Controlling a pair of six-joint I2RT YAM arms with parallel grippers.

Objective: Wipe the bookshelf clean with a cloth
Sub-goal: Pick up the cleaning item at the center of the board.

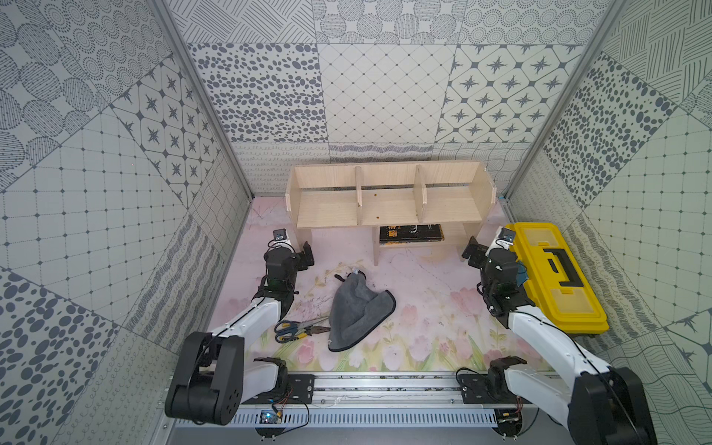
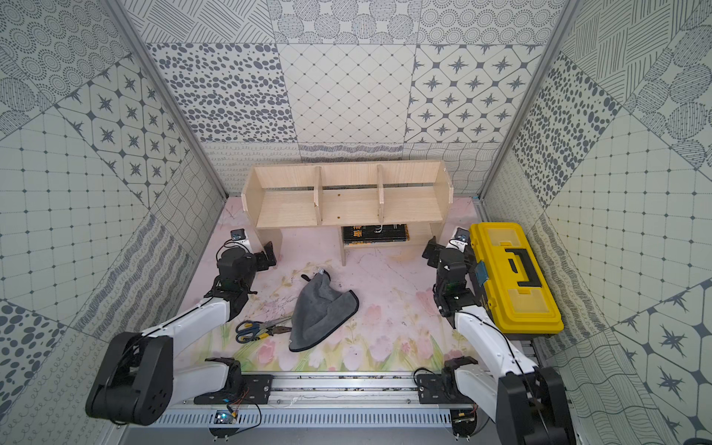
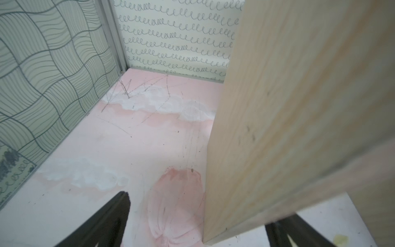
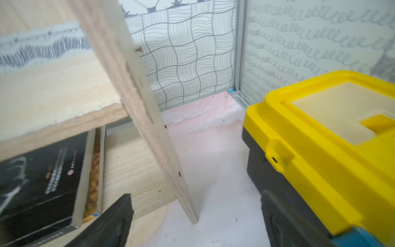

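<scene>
Bookshelf point(image 1: 389, 200) is parked at 12 o'clock on the pink flowery mat point(image 1: 427, 304), back against the wall. There are a couple of small brown specks on its middle bay, and a black book point(image 1: 410, 233) lies flat on the little lower shelf.

Left to right: the left gripper point(image 1: 304, 257) sits around 10 o'clock, right by the shelf's left leg, claw spread wide and holding nothing. In the left wrist view the wood panel looms just ahead of the gripper point(image 3: 201, 209). Can't tell if it's touching.

Blue-handled scissors point(image 1: 287, 330) and pliers point(image 1: 314, 331) lie near 8 o'clock, with the pliers' nose right up against the cloth point(image 1: 358, 308). That's crumpled mid-mat, dark grey side up, tag end pointing to 12, well apart from both claws.

The right gripper point(image 1: 474, 254) is around 2 o'clock by the right leg, also wide open and empty. The yellow toolbox point(image 1: 554, 273) is just beside it at 3 o'clock.
</scene>
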